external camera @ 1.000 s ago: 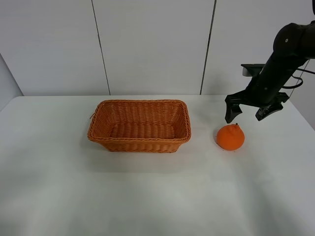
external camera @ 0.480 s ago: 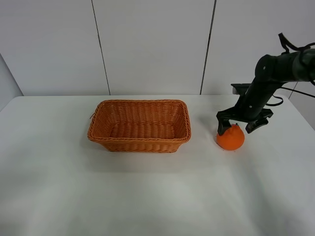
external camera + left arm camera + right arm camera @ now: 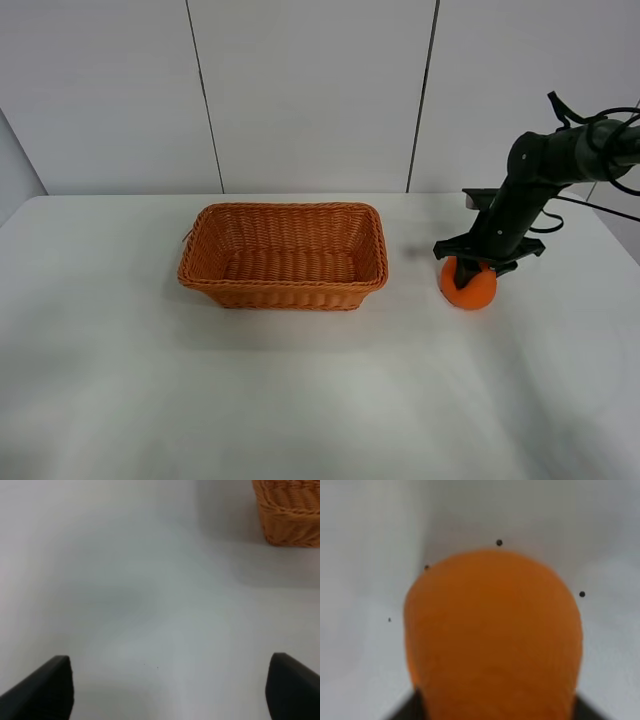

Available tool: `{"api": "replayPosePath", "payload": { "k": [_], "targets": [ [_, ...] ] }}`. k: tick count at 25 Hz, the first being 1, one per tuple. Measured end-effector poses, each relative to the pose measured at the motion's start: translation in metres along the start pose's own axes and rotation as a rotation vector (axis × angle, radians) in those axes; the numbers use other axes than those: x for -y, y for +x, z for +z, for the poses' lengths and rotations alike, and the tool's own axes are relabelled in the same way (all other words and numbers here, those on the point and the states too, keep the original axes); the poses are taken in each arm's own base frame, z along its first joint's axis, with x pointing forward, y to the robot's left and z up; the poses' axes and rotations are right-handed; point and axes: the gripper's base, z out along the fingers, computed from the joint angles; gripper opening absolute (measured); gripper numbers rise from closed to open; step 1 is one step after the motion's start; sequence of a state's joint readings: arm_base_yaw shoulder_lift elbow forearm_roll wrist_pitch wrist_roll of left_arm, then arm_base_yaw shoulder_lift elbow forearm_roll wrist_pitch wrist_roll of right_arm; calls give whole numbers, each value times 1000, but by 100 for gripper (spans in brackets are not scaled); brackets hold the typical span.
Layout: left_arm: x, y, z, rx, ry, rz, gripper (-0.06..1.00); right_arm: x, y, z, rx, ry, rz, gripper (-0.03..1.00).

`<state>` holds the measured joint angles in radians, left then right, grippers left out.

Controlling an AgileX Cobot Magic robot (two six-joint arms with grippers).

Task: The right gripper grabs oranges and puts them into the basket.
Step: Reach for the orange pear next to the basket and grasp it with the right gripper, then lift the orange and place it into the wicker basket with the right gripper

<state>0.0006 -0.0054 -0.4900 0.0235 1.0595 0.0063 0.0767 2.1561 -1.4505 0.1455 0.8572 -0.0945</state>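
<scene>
The orange (image 3: 469,289) is round and bright, and it rests on the table to the right of the basket (image 3: 283,296), near it but not touching. The basket is woven, orange-brown, rectangular and shallow, and it stands with its open side up. The right gripper (image 3: 473,267) is low over the top of the orange, with one black finger at each side. The fingers are closing on it.

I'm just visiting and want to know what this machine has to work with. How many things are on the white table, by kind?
Orange: 1
Wicker basket: 1
Total: 2
</scene>
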Motion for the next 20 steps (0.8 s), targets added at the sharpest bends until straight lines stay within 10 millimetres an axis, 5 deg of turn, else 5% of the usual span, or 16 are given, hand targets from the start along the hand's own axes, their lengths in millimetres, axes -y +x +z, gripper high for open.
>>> {"api": "replayPosePath", "payload": {
  "k": [2, 5, 10, 15, 20],
  "targets": [
    [0, 0, 0, 0, 0, 0, 88, -1, 0, -7, 9, -2, -1, 9],
    [0, 0, 0, 0, 0, 0, 88, -3, 0, -22, 27, -4, -5, 9],
    [0, 0, 0, 0, 0, 0, 88, -12, -7, -86, 114, -9, -35, 9],
    [0, 0, 0, 0, 0, 0, 88, -46, -11, -151, 240, 1, -139, 9],
    [0, 0, 0, 0, 0, 0, 88, -97, -12, -174, 294, -28, -246, 9]
  ]
}}
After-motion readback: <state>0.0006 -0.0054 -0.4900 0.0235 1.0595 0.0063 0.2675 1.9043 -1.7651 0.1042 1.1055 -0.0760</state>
